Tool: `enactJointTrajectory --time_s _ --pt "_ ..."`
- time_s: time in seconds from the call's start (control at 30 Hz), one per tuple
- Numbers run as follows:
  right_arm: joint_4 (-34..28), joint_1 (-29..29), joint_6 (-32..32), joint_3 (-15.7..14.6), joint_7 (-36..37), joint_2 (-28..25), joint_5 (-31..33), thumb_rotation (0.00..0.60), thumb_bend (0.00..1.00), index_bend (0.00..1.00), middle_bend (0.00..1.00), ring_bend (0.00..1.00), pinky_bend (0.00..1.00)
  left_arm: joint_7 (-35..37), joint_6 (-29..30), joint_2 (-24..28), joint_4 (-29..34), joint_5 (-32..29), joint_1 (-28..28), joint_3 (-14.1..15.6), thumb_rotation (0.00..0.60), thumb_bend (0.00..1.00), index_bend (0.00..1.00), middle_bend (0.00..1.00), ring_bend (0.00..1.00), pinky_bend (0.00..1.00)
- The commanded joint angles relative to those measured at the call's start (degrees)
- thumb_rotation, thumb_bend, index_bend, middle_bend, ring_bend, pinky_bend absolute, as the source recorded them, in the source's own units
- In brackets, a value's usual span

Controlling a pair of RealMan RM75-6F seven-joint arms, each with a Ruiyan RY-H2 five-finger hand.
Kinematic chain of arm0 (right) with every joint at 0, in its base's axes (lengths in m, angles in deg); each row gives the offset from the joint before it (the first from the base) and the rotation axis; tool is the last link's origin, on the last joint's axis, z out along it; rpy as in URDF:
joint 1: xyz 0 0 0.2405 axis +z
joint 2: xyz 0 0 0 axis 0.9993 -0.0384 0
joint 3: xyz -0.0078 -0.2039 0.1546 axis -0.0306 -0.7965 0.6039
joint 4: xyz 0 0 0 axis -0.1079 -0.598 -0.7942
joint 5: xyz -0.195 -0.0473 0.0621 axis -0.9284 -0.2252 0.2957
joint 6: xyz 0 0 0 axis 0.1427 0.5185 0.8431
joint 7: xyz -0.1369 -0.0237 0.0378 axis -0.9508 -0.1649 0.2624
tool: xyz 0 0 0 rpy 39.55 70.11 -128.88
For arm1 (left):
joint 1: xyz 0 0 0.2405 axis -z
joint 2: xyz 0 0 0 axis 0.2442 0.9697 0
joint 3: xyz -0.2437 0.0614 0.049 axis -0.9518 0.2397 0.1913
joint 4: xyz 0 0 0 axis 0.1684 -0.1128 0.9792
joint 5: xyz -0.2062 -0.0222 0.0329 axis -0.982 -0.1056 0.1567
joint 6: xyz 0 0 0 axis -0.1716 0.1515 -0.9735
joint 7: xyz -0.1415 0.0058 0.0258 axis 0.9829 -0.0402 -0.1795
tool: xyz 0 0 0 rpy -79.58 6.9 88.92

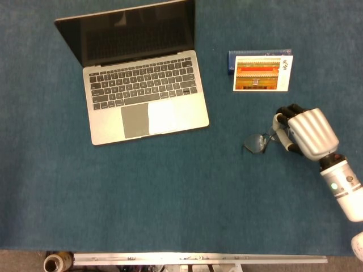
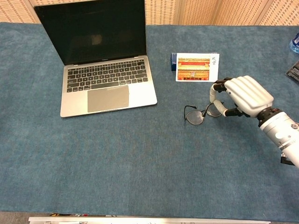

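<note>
Blue felt covers the tabletop (image 1: 170, 187), and on it, toward the robot's right, lies a pair of thin-rimmed glasses (image 1: 260, 141) with the right hand (image 1: 303, 131) closed in over the lens nearest it. In the chest view the white fingers (image 2: 212, 93) curl down around that lens of the glasses (image 2: 200, 114), the thumb below and the others above, so the frame looks pinched between them; the far lens still sits on the felt, and whether the near one is off the cloth cannot be told. Just beyond the hand stands a small picture card (image 1: 262, 73) showing a red-and-gold building, propped against a dark blue box (image 1: 231, 61), near the glasses but apart from them. An open silver laptop (image 1: 144, 93) with a dark screen sits well apart on the robot's left side of the tabletop. In the chest view the laptop (image 2: 105, 84) faces the robot, and the card (image 2: 197, 67) shows just behind the curled fingers. The left hand appears in neither view. A roll of tape (image 1: 55, 263) rests at the tabletop's near edge, by a metal rail (image 1: 198, 259).
</note>
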Motion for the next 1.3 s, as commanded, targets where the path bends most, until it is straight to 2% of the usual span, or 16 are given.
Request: enactJointTrajectory --time_s 0.03,0.4,0.7,0.93,1.3 --pt "-1.12 0.04 -1.04 0.34 -0.14 -0.72 -0.47 0.600 0.46 0.54 0.46 0.38 0.68 -0.07 -0.09 -0.04 0.00 -0.02 0.07 -0.03 0.600 0.35 0.54 0.51 0.39 0.53" --pt "-4.27 0.98 -2.11 2.40 -1.97 -2.45 -0.08 0.600 0.46 0.54 0.47 0.38 0.68 -0.65 -0.18 -0.23 0.01 0.17 0.09 0.12 0.600 0.35 0.54 0.51 0.39 0.53" --pt "-0.15 2.38 0.92 2.98 -1.35 0.32 1.85 0.600 0.46 0.54 0.47 0.38 0.68 -0.25 -0.15 -0.13 -0.01 -0.10 0.03 -0.01 0.600 0.35 0.54 0.51 0.39 0.53" --pt "4.00 2.87 2.41 2.50 -0.41 2.84 2.51 0.600 0.46 0.54 0.47 0.38 0.68 0.32 0.00 0.14 0.11 -0.17 -0.03 -0.16 0.600 0.35 0.54 0.51 0.39 0.53" --pt "7.02 2.80 2.86 1.65 0.78 4.28 2.63 0.600 0.45 0.54 0.47 0.38 0.68 0.21 0.10 0.21 0.21 0.00 -0.10 -0.08 0.600 0.35 0.54 0.51 0.39 0.53"
